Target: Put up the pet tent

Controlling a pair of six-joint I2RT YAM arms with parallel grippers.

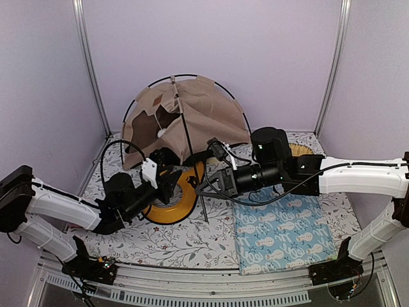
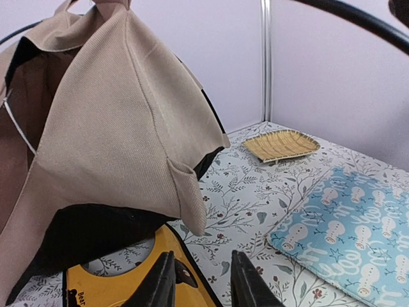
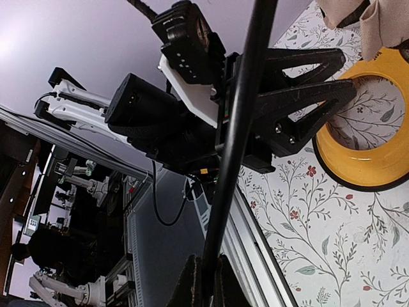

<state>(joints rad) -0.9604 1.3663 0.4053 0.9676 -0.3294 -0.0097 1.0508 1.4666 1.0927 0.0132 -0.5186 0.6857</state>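
**Pet tent [image 1: 192, 109] at far centre, right arm on a pole**

- Pet tent stood at the far centre of the table, against the back wall. Beige fabric hung slack and creased under the arched black poles, and the white pom-pom [image 1: 161, 133] dangled in front of the dark opening on the left side.
- Its near hem reached the yellow tray [image 1: 169, 213]. In the left wrist view, the black lining lay over the tray's far part.
- Right gripper [image 1: 200, 189] was closed on the black pole [image 1: 203, 210], which ran from the tent's top down to the floral tablecloth [image 1: 185, 240]. In the right wrist view, both fingers pinched the pole with no gap.
- Left gripper [image 2: 202, 268] hovered well above the yellow tray, close to the tent's hem. Its jaws were partly apart with nothing between them, and no contact with the fabric could be seen.
- The two grippers were near each other, left of table centre, with the pole between them.
- Light blue mat [image 1: 284, 233] lay flat at near right, under the right arm.
- Small woven tray [image 2: 281, 144] sat at far right, well apart from the tent.
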